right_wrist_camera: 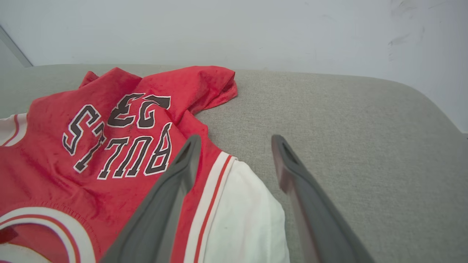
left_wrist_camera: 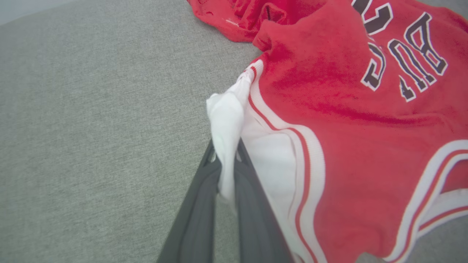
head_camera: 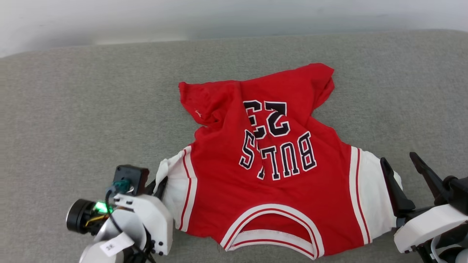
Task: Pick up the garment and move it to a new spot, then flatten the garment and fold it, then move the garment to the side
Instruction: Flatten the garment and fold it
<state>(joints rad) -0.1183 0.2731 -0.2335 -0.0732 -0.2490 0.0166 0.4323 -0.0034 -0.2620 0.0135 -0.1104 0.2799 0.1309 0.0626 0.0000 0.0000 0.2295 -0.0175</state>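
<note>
Garment (head_camera: 270, 175) lying front-up on a grey fabric-covered surface (head_camera: 73, 109), its collar (head_camera: 270, 226) serving as the reference point and lying nearest the robot.

To the left of the collar, the left end effector (left_wrist_camera: 225, 149) is pinching the bunched white left sleeve (head_camera: 174, 182); its two dark fingers are lying almost together with a fold of white cloth between them, and the sleeve is rising slightly off the surface at that point.

To the right of the collar, the right end effector (right_wrist_camera: 236, 140) is standing with its fingers wide apart and gripping nothing. One finger is lying over the striped trim, the other over bare surface beyond the edge of the white right sleeve (head_camera: 373, 193), so the sleeve is sitting in the gap. Whether the fingertips are touching the cloth cannot be told.

Beyond the collar, the lettering (head_camera: 278, 157) is reading upside down to the robot. Farther still, the hem (head_camera: 256, 84) is lying crumpled and folded under at both corners.

The long axis, collar to hem, is running away from the robot, while the sleeve-to-sleeve line is running across it, one end at each end effector. Judged from this, the coming move is the left end effector pulling the left sleeve outward to straighten it, with the right fingers staying open.
</note>
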